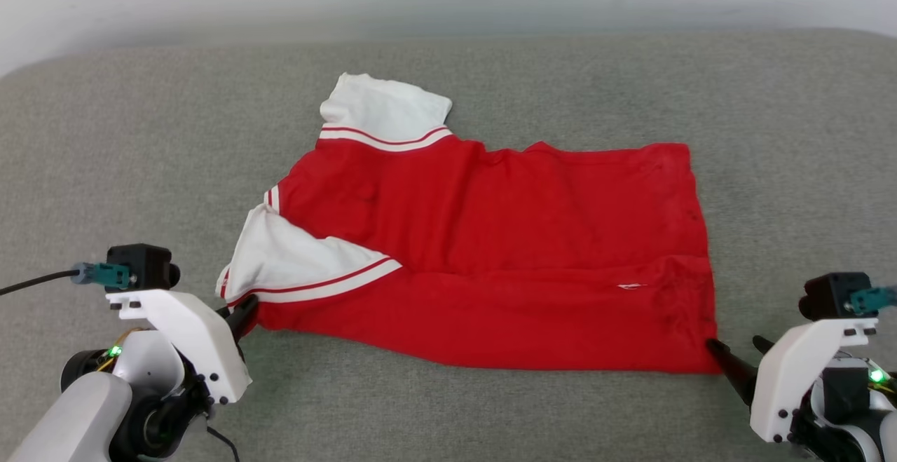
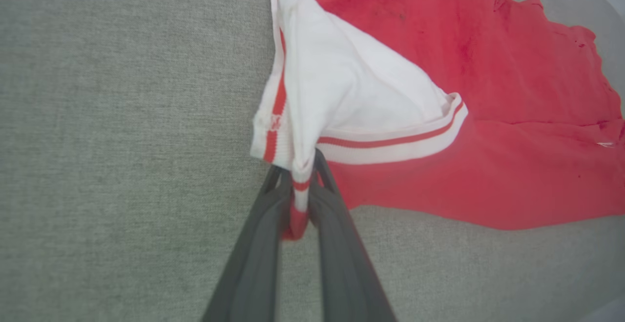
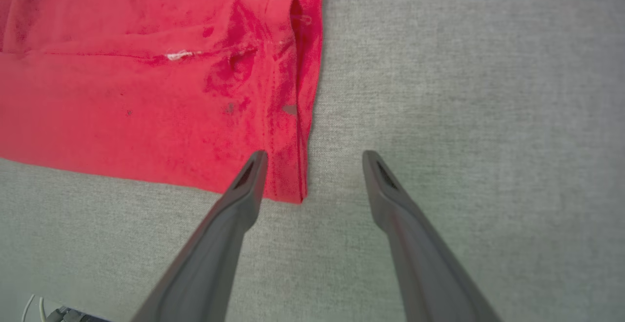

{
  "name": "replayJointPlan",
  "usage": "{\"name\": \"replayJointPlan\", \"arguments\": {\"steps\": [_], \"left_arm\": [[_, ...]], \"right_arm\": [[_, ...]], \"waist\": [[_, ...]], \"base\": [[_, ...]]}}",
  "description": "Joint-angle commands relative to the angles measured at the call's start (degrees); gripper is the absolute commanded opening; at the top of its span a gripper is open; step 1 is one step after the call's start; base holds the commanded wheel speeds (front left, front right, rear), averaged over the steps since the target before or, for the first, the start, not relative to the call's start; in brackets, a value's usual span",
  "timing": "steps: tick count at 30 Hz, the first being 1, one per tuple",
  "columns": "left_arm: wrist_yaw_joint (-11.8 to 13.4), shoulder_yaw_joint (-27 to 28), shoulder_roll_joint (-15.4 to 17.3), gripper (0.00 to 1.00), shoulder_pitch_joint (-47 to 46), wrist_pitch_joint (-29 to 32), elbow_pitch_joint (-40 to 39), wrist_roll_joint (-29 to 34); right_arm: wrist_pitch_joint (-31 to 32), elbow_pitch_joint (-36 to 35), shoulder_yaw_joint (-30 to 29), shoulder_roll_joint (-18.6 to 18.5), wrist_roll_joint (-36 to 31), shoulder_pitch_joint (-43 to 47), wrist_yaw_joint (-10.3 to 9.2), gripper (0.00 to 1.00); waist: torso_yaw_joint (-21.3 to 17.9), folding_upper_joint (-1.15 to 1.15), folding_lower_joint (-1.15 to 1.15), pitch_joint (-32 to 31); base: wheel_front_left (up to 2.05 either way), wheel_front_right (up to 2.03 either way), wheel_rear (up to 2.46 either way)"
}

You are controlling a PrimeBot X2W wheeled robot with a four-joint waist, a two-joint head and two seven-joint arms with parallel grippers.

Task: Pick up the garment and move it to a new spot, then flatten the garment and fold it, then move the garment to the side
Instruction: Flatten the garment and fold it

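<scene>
I see one soft red jersey T-shirt (image 1: 490, 252) with two white short sleeves lying flat on the fuzzy grey cloth surface (image 1: 448, 76). Its long side runs from my left gripper (image 2: 299, 175) across to my right gripper (image 3: 315, 158), sleeves by the left one and bottom hem by the right one. My left gripper's two dark fingers squeeze together on the red-and-white striped edge of the near sleeve (image 2: 371, 87), while my right gripper's two fingers are spread wide, one tip over the hem corner, the other over bare grey cloth.
</scene>
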Motion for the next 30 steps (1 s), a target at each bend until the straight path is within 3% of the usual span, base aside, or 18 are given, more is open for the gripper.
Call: {"name": "replayJointPlan", "arguments": {"steps": [1, 9, 10, 11, 12, 22, 30], "left_arm": [[0.35, -0.07, -0.01, 0.00, -0.44, -0.27, -0.86, 0.45], [0.67, -0.67, -0.84, 0.00, -1.21, -1.37, -3.21, 1.51], [0.61, -0.70, -0.94, 0.00, -1.15, -1.63, -3.16, 1.57], [0.56, -0.74, -1.10, 0.00, -0.98, -1.83, -3.11, 1.59], [0.49, -0.79, -1.25, 0.00, -0.70, -2.00, -3.06, 1.49], [0.00, -0.86, -1.96, 0.00, 0.99, -3.72, -1.89, 1.19], [0.83, -1.23, -2.23, 0.00, 5.78, -5.18, -1.78, 0.52]], "right_arm": [[0.97, 0.76, 0.49, -0.26, -0.27, -1.47, -0.04, 1.00], [4.30, 8.54, 3.56, 1.72, 0.91, -4.67, -0.04, 1.00], [4.66, 9.44, 4.17, 1.74, 1.16, -4.74, -0.04, 0.70], [4.75, 10.10, 4.55, 1.84, 1.61, -4.84, -0.04, 0.25], [4.52, 10.49, 4.80, 1.77, 1.92, -4.96, -0.04, 0.00], [1.68, 10.78, 6.58, -1.29, 3.52, -7.35, -0.04, 0.00], [0.15, 8.97, 9.61, -3.07, 5.12, -5.43, -0.04, 0.00]], "waist": [[0.96, 0.00, 0.00, 1.09], [2.54, 0.00, 0.00, 3.51], [2.63, 0.00, 0.00, 3.60], [2.69, 0.00, 0.00, 3.64], [2.71, 0.00, 0.00, 3.65], [2.49, 0.00, 0.00, 1.48], [2.56, 0.00, 0.00, -5.53]], "base": [[0.00, 0.00, 0.00], [0.00, 0.00, 0.00], [0.00, 0.00, 0.00], [0.00, 0.00, 0.00], [0.00, 0.00, 0.00], [0.00, 0.00, 0.00], [0.00, 0.00, 0.00]]}}
